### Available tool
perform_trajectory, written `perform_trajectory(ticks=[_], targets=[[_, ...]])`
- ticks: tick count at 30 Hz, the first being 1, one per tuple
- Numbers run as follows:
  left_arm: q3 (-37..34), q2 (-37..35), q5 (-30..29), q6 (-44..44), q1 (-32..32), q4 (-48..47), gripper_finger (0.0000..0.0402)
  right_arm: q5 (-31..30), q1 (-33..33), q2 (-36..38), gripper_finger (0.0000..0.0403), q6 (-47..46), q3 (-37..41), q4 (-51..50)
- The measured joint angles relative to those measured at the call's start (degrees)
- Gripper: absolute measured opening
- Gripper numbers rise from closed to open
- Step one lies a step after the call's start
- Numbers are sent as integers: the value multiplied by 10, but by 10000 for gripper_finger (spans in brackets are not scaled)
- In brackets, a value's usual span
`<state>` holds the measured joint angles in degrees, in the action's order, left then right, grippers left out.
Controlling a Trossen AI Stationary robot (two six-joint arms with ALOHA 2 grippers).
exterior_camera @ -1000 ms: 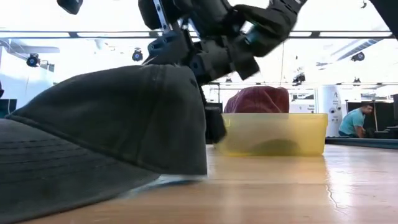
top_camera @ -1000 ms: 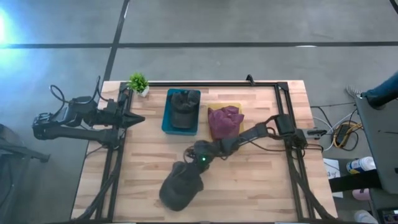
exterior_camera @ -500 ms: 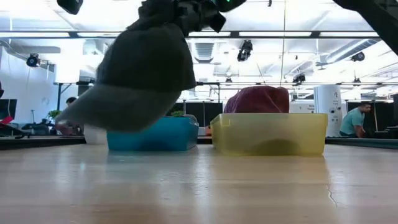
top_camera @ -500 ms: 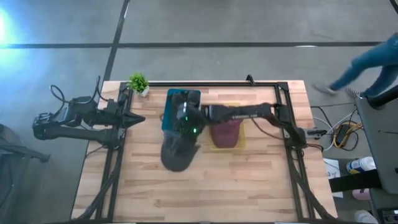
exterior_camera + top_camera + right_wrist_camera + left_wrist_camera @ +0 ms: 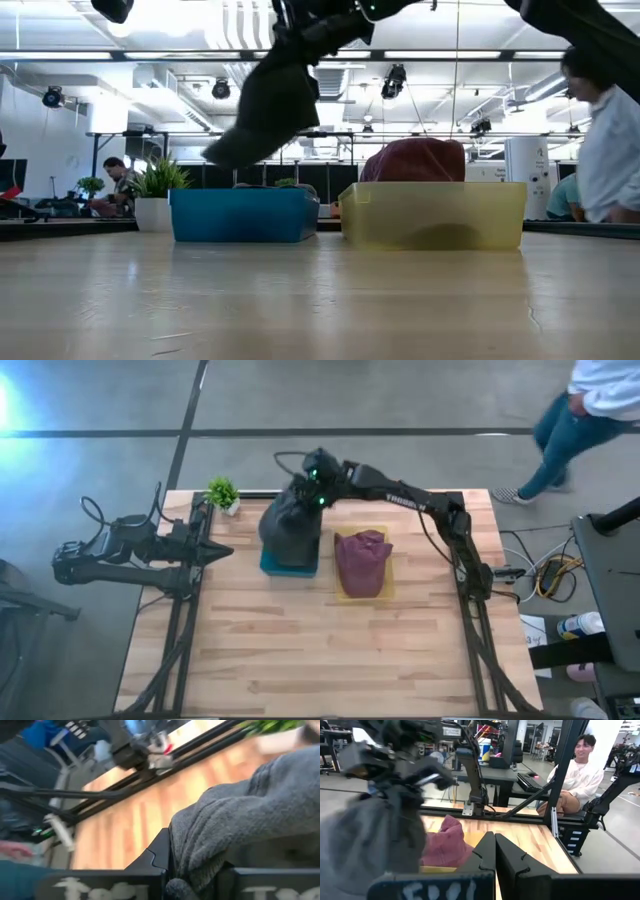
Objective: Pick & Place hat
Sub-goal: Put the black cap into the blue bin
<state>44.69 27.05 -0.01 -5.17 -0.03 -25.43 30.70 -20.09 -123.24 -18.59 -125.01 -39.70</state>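
Note:
A dark grey hat (image 5: 291, 526) hangs in the air over the blue bin (image 5: 270, 566) at the table's far side, with my right gripper (image 5: 309, 482) shut on it above. In the low view the hat (image 5: 266, 108) is clear above the bin (image 5: 240, 216), its brim end lowest. A maroon hat (image 5: 361, 556) lies in the yellow bin (image 5: 381, 588) next to the blue one. My left gripper (image 5: 222, 550) stays shut at the table's left edge, touching nothing. My right gripper pinches a bunched fold of the hat's grey cloth (image 5: 201, 851) between its two fingers, at the hat's upper end. The fingers slant downward from the table's right and far side. The hat hangs below them, tilted, clear of the blue bin and the table.
A small potted plant (image 5: 222, 493) stands at the far left corner beside the blue bin. A black frame (image 5: 400, 494) runs along the far and side edges. People move in the room beyond the table (image 5: 585, 405). Bare wood (image 5: 320, 650) fills the near half.
My right gripper has carried the grey hat up off the near middle of the table and swung it toward the far edge, turning as it went. The hat, which lay on the wood, now hangs clear above the blue bin.

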Motion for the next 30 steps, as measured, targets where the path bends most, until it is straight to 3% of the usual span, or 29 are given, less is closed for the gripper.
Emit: perform_trajectory(ticks=[8, 12, 22, 30], targets=[[0, 0, 0, 0, 0, 0, 0, 7, -34, -5, 11, 30, 37, 14], [0, 0, 0, 0, 0, 0, 0, 46, -33, -6, 11, 36, 62, 18], [0, 0, 0, 0, 0, 0, 0, 155, -37, -6, 11, 182, 121, 24], [0, 0, 0, 0, 0, -1, 0, 165, -38, -6, 11, 290, 165, 56]])
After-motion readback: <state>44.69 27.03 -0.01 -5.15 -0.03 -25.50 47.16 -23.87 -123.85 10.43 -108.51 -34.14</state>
